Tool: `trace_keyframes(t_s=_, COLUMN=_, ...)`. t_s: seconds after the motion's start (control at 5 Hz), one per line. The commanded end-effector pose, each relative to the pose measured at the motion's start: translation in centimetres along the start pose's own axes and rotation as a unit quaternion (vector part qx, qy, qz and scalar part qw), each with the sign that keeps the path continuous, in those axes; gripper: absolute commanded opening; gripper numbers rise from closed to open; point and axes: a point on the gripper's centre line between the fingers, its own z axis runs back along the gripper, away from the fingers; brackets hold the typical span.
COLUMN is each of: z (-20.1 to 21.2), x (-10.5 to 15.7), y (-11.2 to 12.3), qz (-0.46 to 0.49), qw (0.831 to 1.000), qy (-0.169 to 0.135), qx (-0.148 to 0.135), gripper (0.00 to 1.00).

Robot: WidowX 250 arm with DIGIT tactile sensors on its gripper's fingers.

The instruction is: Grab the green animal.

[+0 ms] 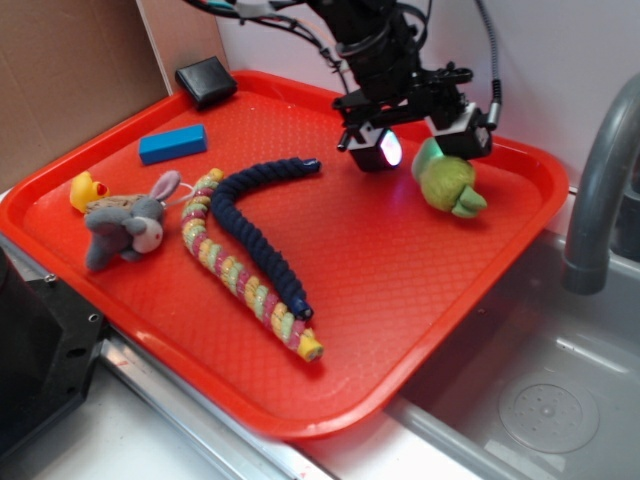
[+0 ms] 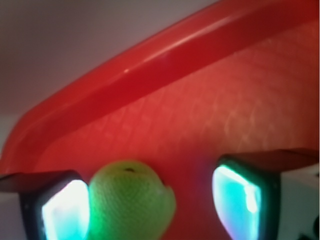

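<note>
Your arm [image 1: 375, 45]: 1 black unit, entering from the top, wrist pitched downward. Your tool [image 1: 425, 140]: 2 fingers [image 2: 62, 210] with glowing pads, spread apart. Wrist view: left pad touches what sits between them; the right pad stands clear.

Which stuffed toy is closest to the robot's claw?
The green animal, sitting between the open gripper's pads. The grey bunny and yellow duck lie far across the red tray.
</note>
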Motion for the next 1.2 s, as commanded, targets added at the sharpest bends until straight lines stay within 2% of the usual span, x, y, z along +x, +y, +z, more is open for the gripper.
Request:
trace_keyframes(t_s=0.0, z=1.5, x=-1.2, y=1.0, qz=-0.073, qw=0.991, qy=0.008, qx=0.107, gripper=0.0)
trace_keyframes(t_s=0.2, z=5.8, x=-1.9, y=2.4, qz=-0.115, qw=0.984, qy=0.026, qx=0.131, gripper=0.0)
trace_keyframes(t_s=0.4, z=11.2, x=2.1, y=3.7, qz=-0.114, qw=0.985, qy=0.013, qx=0.133, gripper=0.0)
trace_keyframes(t_s=0.6, z=18.2, x=0.6, y=5.7, qz=-0.118, qw=0.976, qy=-0.01, qx=0.184, gripper=0.0)
trace_keyframes(t_s=0.8, z=23.4, x=-0.9, y=6.7, qz=-0.099, qw=0.972, qy=-0.007, qx=0.214, gripper=0.0)
trace_keyframes(t_s=1.0, z=27.9, x=-3.2, y=7.7, qz=-0.089, qw=0.972, qy=-0.037, qx=0.214, gripper=0.0)
